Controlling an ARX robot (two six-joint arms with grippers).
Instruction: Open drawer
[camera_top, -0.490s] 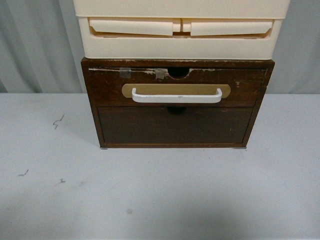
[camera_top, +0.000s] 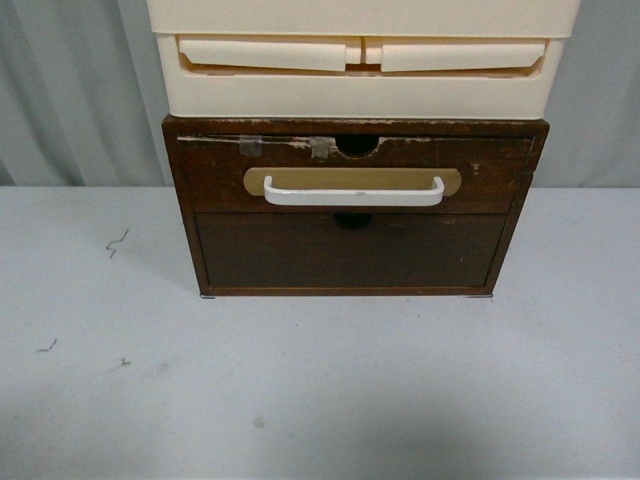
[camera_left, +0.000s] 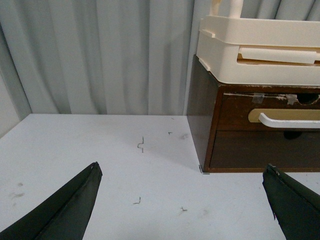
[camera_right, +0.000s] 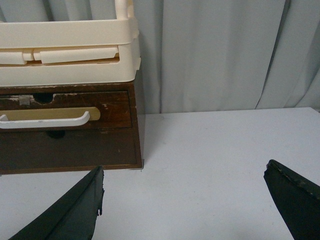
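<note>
Nothing is seen to have moved since the earlier frame. The drawer (camera_top: 355, 175) is shut flush, at the back of the counter (camera_top: 320, 380), its white handle (camera_top: 353, 192) untouched. Both arms' jaws are held wide and empty, well short of it; the whole task is judged still to be done.

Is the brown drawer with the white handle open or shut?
Shut. The drawer front lies flush with the cabinet frame in all three views; nothing is pulled out.

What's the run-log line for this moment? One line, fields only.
phase: pre-grasp | drawer: shut | handle: untouched | left hand: open, clear of drawer | right hand: open, clear of drawer
</note>
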